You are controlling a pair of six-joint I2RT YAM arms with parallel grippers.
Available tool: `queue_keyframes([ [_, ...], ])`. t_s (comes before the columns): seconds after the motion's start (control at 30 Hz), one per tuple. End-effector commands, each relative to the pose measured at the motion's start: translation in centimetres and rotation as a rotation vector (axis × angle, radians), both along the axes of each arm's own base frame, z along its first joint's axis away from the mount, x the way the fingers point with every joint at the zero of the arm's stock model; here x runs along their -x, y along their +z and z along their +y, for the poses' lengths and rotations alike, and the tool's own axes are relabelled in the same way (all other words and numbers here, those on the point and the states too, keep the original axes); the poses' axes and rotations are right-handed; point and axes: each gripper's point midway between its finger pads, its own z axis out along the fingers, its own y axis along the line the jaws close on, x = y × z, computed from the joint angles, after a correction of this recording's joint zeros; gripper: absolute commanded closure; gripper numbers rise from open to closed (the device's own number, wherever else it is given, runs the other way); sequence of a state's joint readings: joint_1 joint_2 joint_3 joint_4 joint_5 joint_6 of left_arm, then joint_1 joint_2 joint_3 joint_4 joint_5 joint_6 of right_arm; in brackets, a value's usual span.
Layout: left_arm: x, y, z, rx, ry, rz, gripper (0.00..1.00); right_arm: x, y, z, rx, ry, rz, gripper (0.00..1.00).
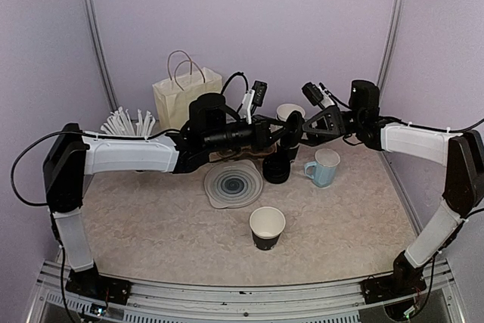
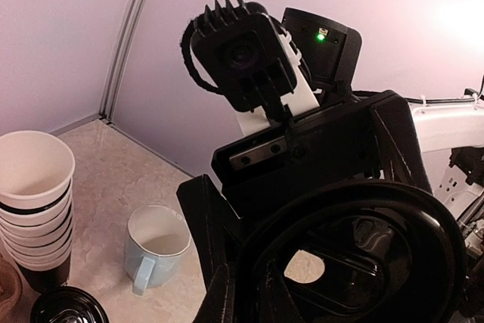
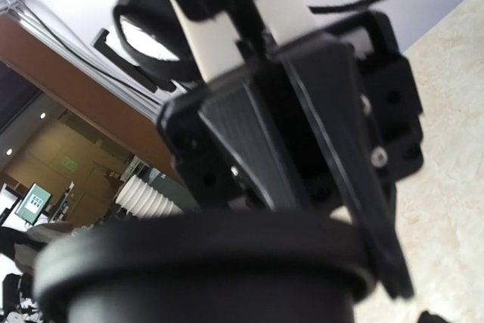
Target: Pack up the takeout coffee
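A: Position of the takeout coffee (image 1: 277, 166)?

B: Noted at the front of the table, in front and to the right of the grey mat (image 1: 231, 185). Its base is resting on the table (image 1: 151, 225).

A: Pincers?

B: The left pincer (image 1: 290, 132) is seen drawn nearly together on the rim of the lid (image 2: 363, 262). The right pincer (image 1: 308, 132) is spread wide, facing it, with nothing gripped.

A: Hazards?

B: A thin pinch on the lid edge alone is judged weak: the lid could be dropped. A swinging lid could be knocked into the mug or the stacked cups (image 2: 34, 202). The paper bag (image 1: 185, 92) stands well back and left, and its upright handles could be snagged at entry.
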State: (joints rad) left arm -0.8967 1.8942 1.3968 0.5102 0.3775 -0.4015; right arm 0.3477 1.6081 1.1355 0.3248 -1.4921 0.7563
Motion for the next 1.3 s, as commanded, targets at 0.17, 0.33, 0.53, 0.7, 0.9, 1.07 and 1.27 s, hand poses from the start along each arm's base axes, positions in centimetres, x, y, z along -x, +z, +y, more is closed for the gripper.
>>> queue_keyframes([
  [0.17,0.6,0.1,-1.2,0.034,-0.051,0.005,0.99,0.1,0.7,-0.3,-0.018,0.002,-0.027,0.09],
  [0.33,0.6,0.1,-1.3,0.037,-0.046,0.008,0.97,-0.2,0.3,-0.1,-0.011,-0.009,-0.007,0.17],
  [0.53,0.2,-0.6,-1.1,0.015,-0.014,0.022,0.77,-0.2,0.3,-0.1,-0.011,-0.012,-0.018,0.23],
  [0.7,-0.3,-1.7,0.1,-0.041,0.051,0.015,0.58,-0.4,0.8,-0.5,-0.013,-0.029,-0.069,0.27],
  [0.9,0.6,-2.9,2.5,-0.135,0.092,0.011,0.38,-1.0,0.3,-0.9,0.021,-0.081,-0.148,0.28],
  [1.07,1.0,-3.8,5.9,-0.212,0.178,0.031,0.37,-2.2,0.1,-1.0,0.140,-0.149,-0.354,0.28],
  [1.27,-0.7,-5.8,11.1,-0.329,0.360,0.125,0.34,-1.1,-0.3,-0.9,0.366,-0.101,-0.672,0.30],
])
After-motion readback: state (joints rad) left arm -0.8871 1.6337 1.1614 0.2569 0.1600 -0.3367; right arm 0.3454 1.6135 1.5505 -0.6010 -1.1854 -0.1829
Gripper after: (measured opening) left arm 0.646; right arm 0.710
